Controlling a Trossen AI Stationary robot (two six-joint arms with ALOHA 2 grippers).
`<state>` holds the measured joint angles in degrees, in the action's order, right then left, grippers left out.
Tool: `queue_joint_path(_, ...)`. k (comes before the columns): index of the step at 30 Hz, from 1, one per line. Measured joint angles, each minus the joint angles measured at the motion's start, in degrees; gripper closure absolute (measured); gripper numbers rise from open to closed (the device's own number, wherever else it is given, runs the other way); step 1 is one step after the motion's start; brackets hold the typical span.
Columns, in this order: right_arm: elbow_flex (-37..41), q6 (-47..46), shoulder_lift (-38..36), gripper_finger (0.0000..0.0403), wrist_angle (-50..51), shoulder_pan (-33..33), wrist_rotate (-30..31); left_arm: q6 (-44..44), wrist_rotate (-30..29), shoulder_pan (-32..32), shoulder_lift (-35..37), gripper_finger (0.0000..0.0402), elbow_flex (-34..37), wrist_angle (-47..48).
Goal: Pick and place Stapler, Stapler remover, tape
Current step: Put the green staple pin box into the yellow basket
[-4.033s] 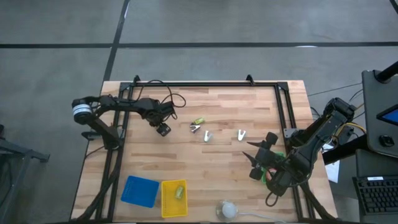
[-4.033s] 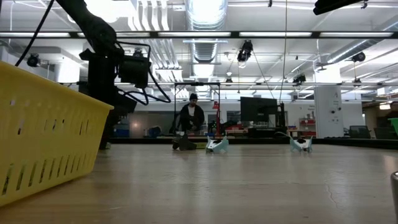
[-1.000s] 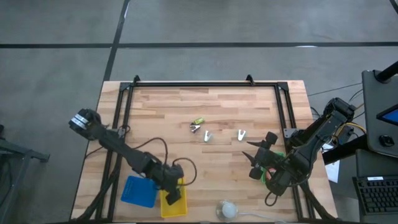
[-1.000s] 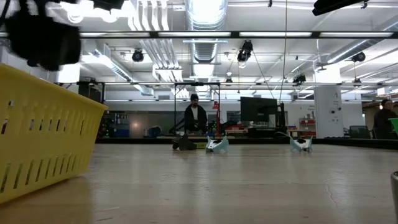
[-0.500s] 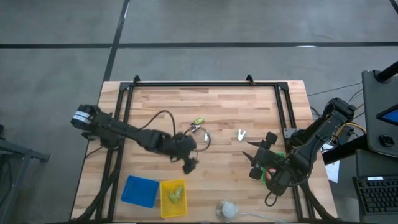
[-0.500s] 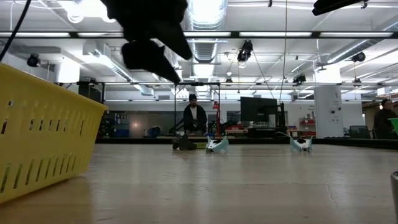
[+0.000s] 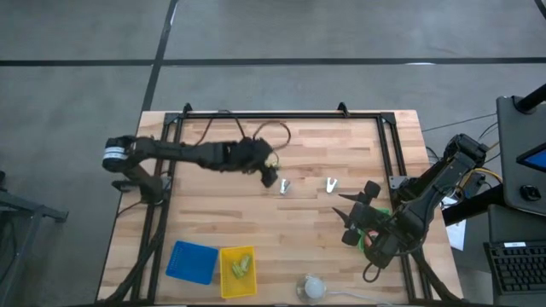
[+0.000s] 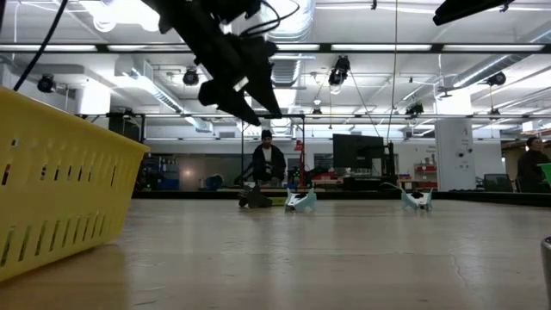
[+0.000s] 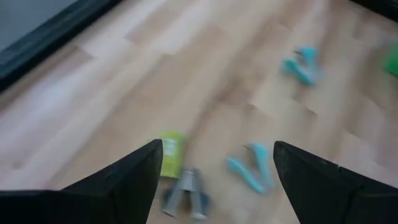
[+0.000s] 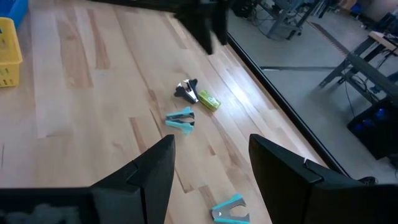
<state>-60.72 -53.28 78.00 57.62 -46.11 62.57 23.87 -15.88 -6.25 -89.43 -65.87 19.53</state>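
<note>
Left claw [image 7: 271, 173] wide, empty, poised over green stapler [image 7: 272, 165] and dark remover [image 9: 185, 193] just beside it at tabletop [image 7: 324, 230] centre, lined up to grab; right claw [image 7: 354, 223] parked at 4 o'clock, half open, empty; no tape seen

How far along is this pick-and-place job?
Done: green items lie in the yellow basket. In hand: nothing; the left gripper hovers, jaws open, above the green stapler. Left: that stapler and three staple removers on the table. The right gripper waits empty at the table's right side.
</note>
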Motion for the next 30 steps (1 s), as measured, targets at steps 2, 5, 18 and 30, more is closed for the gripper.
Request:
queue_joint_path(2, 0.3, 0.0, 0.0, 0.0202, 0.0, 0.0, 0.0, -1.9, 0.1, -2.6, -0.3, 0.0092, 0.0, -0.1)
queue_joint_path(5, 1.2, -0.4, 0.0, 0.0202, 0.0, 0.0, 0.0, -6.4, 0.2, -4.9, -1.5, 0.0092, 0.1, -0.6)
queue_joint_path(18, 1.8, -2.2, 0.0, 0.0202, -0.8, 0.0, -1.1, -6.7, 2.8, -6.7, -13.0, 0.0092, -2.1, -3.3)
queue_joint_path(30, 1.9, -2.2, 0.0, 0.0202, -1.1, 0.0, -1.9, -7.6, 2.8, -9.1, -19.9, 0.0092, -6.6, 2.5)
